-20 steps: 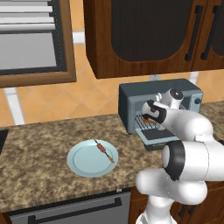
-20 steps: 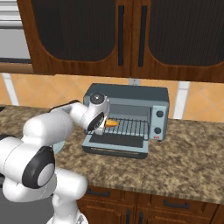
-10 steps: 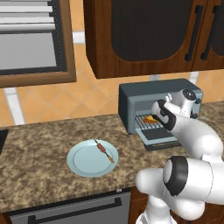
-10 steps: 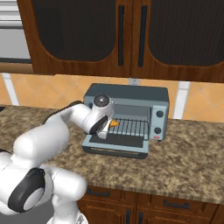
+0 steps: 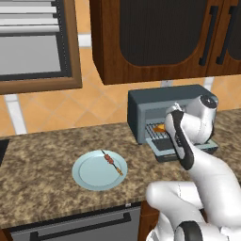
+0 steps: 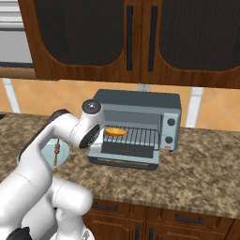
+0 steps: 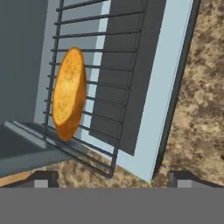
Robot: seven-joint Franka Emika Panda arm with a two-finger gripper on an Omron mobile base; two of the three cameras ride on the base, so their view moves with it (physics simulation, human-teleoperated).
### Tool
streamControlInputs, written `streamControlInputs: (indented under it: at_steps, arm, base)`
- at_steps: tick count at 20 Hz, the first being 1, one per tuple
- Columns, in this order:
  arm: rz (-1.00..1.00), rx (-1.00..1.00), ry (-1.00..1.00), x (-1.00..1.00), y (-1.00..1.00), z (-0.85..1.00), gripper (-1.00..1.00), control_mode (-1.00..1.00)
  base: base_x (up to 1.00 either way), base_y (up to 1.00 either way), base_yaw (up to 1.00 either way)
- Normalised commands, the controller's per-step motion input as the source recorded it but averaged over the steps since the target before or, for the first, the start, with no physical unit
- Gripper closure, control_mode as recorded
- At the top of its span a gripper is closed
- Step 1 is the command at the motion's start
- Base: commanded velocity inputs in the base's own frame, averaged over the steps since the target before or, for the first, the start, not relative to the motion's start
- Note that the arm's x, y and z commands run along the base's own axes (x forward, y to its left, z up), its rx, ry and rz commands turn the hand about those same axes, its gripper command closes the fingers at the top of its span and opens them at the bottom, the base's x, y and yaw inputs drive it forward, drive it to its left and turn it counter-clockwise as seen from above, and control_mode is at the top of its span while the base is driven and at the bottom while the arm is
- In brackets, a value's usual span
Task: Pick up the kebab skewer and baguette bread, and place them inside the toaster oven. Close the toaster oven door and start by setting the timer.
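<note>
The golden-orange baguette bread (image 7: 68, 94) lies on the wire rack (image 7: 105, 65) inside the toaster oven (image 6: 140, 101), at the rack's left end (image 6: 116, 132). The toaster oven door (image 6: 124, 159) hangs dropped open, flat over the counter (image 7: 164, 83). My gripper (image 7: 113, 179) is open just outside the oven mouth, its fingertips wide apart with nothing between them and clear of the bread. On the pale blue plate (image 5: 89, 175) to the left rests the kebab skewer (image 5: 112, 162), which also shows past my forearm as the skewer (image 6: 57, 149).
Black knobs (image 6: 171, 123) run down the oven's right side. Dark wood wall cabinets (image 6: 140, 37) hang above the oven. The speckled stone counter (image 6: 201, 173) stretches right of the oven. My own arm (image 5: 188, 136) crosses in front of the oven's right part.
The baguette has been let go and now lies on the rack. My hand has drawn back from the oven mouth with its jaws wider apart.
</note>
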Motion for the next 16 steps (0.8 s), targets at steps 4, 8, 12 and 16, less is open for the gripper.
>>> streamControlInputs:
  at_steps: [4,8,12,16]
  arm:
    - [0.42,-0.14,0.03,-0.72,0.66,0.19,-1.00,-1.00]
    - [0.45,-0.14,0.02,-0.66,0.62,0.11,-1.00,-1.00]
    - [0.53,-0.15,0.00,-0.34,0.86,0.03,-1.00,-1.00]
    - [0.46,-0.20,0.04,-0.23,0.95,0.08,-1.00,-1.00]
  base:
    - [0.00,0.00,0.00]
    - [0.00,0.00,0.00]
    - [0.00,0.00,0.00]
    - [0.00,0.00,0.00]
